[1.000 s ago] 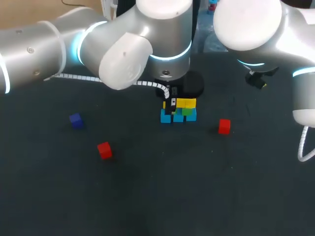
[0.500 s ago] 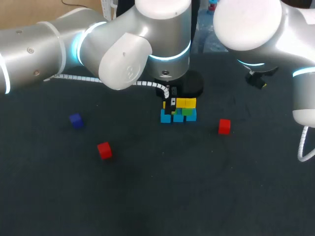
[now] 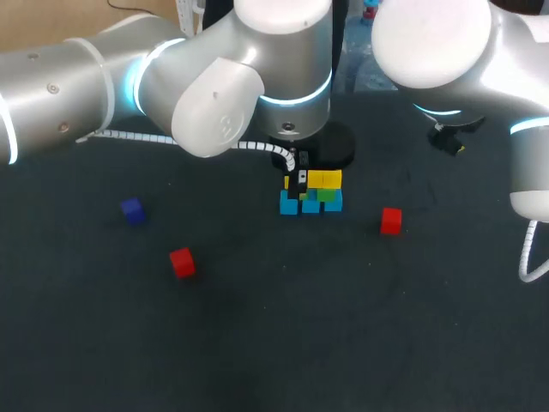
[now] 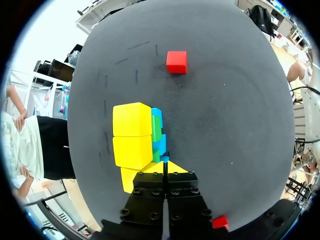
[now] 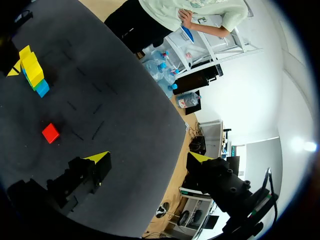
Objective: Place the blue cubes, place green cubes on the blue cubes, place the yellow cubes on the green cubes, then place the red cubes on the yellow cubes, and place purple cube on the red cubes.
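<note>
Blue cubes (image 3: 310, 204) lie in a row at mid-table, with green cubes (image 3: 326, 196) and yellow cubes (image 3: 324, 179) stacked on them. My left gripper (image 3: 296, 176) hangs at the stack's left end. In the left wrist view it (image 4: 165, 169) is shut with nothing between its fingers, right beside the yellow cubes (image 4: 132, 135) and just over the nearest one. One red cube (image 3: 181, 262) lies front left and another (image 3: 390, 221) lies right of the stack. The purple cube (image 3: 131, 209) sits at the left. My right gripper (image 5: 150, 158) stands open and empty at the far right, high above the table.
The black round part of my left wrist hangs above the table. From the right wrist, the stack (image 5: 34, 72) and a red cube (image 5: 50, 133) lie far ahead on the dark mat. The table's far edge (image 5: 165, 100) runs to the right of them.
</note>
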